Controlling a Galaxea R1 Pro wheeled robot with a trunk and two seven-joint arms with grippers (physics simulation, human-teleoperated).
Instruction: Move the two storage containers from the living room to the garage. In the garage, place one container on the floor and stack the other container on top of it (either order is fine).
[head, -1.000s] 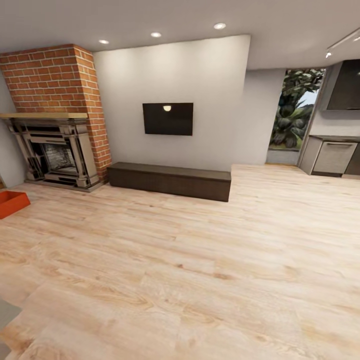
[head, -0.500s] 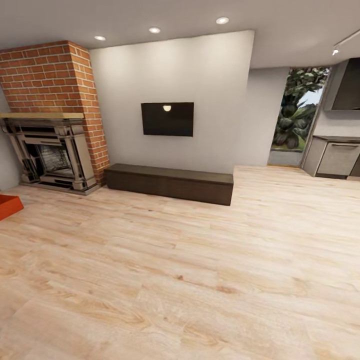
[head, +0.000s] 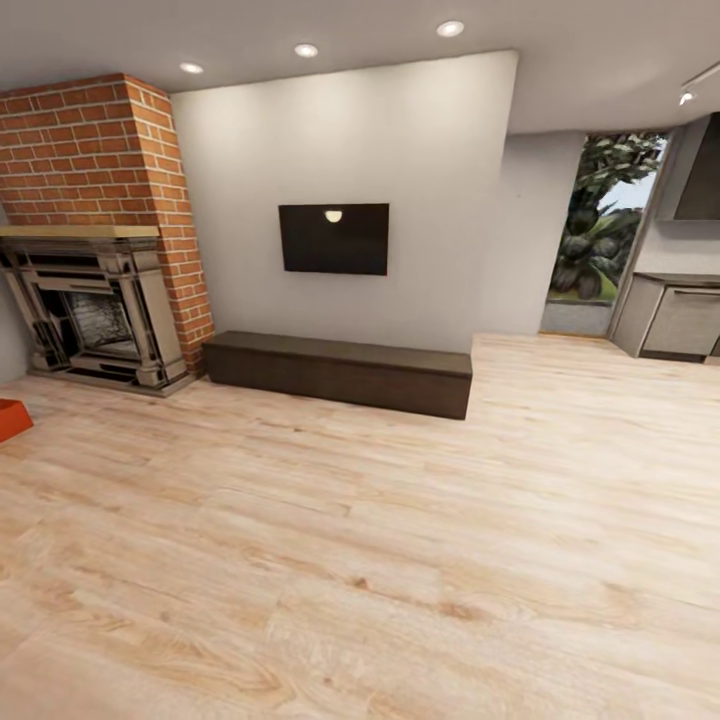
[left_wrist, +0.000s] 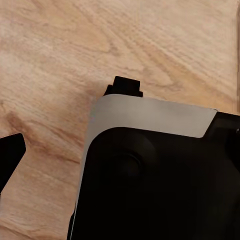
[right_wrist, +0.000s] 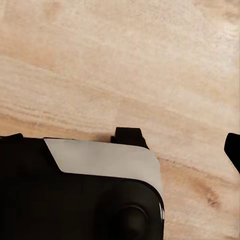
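In the living room, an orange-red corner of one storage container (head: 12, 420) shows at the far left edge of the head view, on the light wood plank floor (head: 400, 560) in front of the brick fireplace (head: 95, 300). The rest of it is cut off by the picture's edge. In the left wrist view, the left gripper (left_wrist: 67, 120) is open over bare planks with nothing between its dark fingertips (left_wrist: 125, 85). The right gripper (right_wrist: 180, 142) is likewise open and empty above the planks, in the right wrist view. Part of my own black and grey body (left_wrist: 150, 175) lies under both wrist cameras.
A long dark low cabinet (head: 340, 372) runs along the white wall under a wall-mounted TV (head: 333, 238). To the right are a window with foliage (head: 600, 235) and grey kitchen units (head: 680, 320). Open plank floor stretches ahead.
The whole head view has shifted: the camera has moved, so the fireplace and the orange container have slid toward the left edge and less of the container shows.
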